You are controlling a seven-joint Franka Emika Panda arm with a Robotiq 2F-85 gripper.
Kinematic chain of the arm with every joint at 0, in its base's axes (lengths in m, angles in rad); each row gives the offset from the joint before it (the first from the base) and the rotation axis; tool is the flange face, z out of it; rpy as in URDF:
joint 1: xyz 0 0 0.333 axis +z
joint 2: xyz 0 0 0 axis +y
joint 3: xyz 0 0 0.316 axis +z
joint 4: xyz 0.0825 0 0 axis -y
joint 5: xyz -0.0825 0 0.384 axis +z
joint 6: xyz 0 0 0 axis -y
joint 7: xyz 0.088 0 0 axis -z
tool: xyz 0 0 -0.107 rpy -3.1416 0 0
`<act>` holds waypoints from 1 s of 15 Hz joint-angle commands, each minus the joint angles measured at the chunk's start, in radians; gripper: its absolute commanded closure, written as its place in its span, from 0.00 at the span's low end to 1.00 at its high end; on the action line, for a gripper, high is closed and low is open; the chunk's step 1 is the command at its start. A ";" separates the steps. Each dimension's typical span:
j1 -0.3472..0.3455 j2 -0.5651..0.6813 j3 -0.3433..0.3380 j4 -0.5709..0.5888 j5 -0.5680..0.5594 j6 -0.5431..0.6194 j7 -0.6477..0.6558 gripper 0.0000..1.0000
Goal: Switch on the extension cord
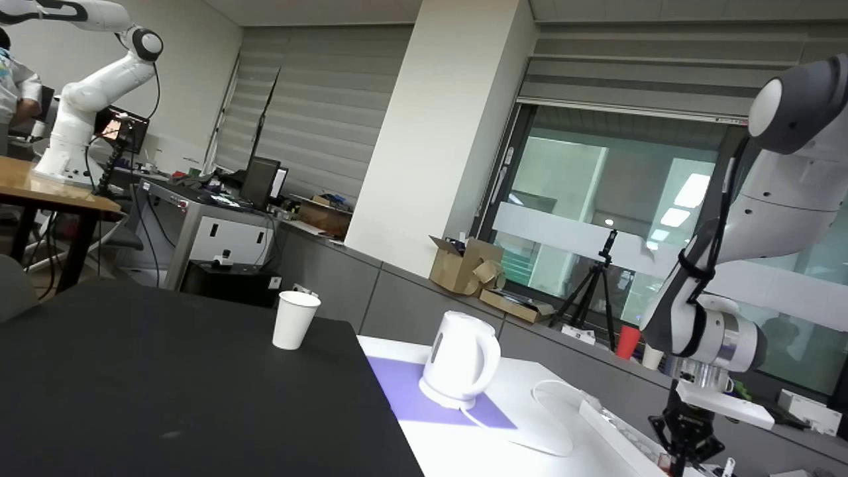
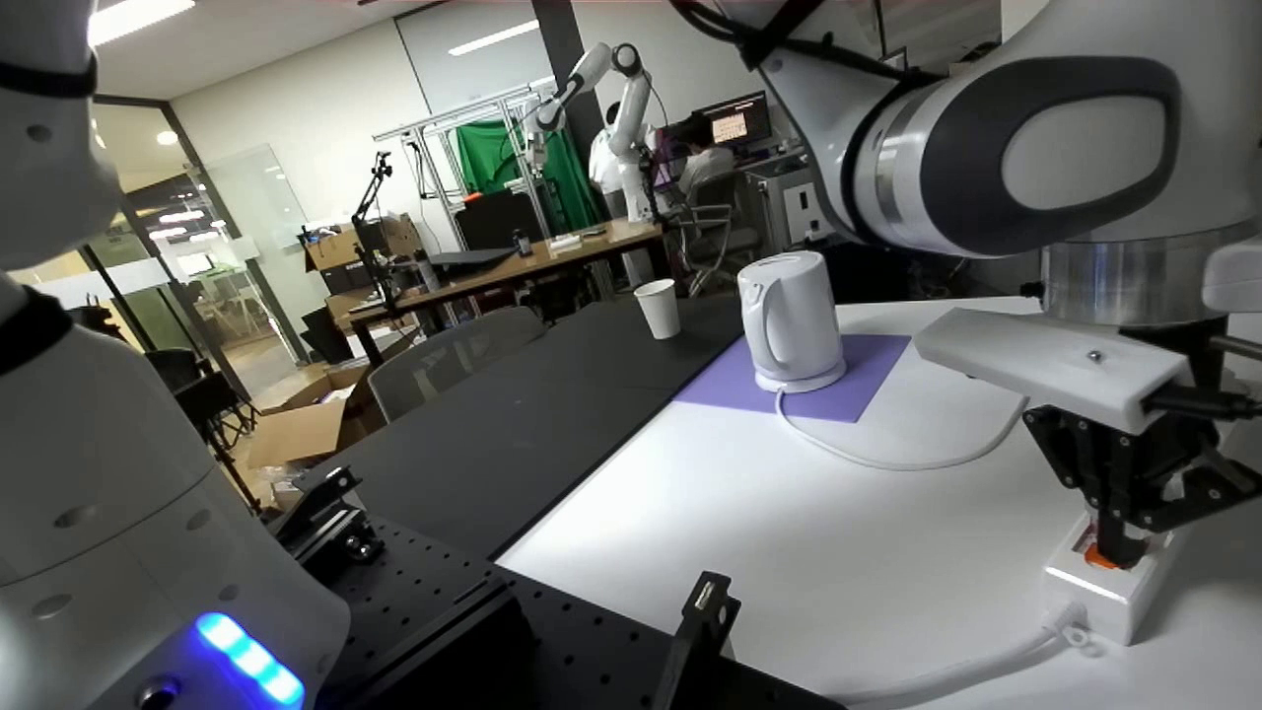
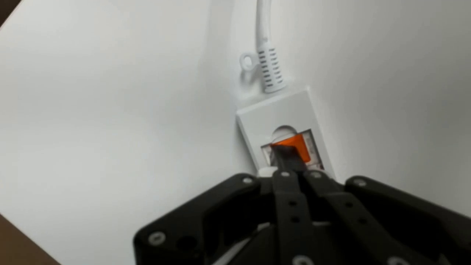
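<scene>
Tabletops (image 2: 710,503) bear cup (image 1: 293,323), kettle (image 2: 801,320), contents hidden; claw (image 3: 289,158) at switch (image 3: 302,145).

Extension cord (image 3: 283,114) seen in smooth, glossy plastic; its orange switch (image 3: 298,141) in shiny translucent plastic. Electric kettle (image 2: 806,314) shown in smooth plastic, soft sheen. Paper cup (image 1: 293,324) finished matt. Purple sheet (image 2: 870,373) seen as matt; white table (image 2: 818,532) finished smooth. End effector (image 2: 1121,547) finished matt, dotted with silvery metal screws (image 3: 157,238).
</scene>
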 commanded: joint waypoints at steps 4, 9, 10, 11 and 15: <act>-0.096 0.099 0.060 0.147 0.077 -0.139 -0.065 1.00; -0.080 0.130 0.038 0.153 0.080 -0.094 -0.043 1.00; -0.070 0.135 0.029 0.146 0.072 -0.070 -0.038 1.00; -0.064 0.139 0.024 0.142 0.067 -0.056 -0.036 1.00; -0.049 0.170 0.006 0.160 0.061 -0.064 -0.020 1.00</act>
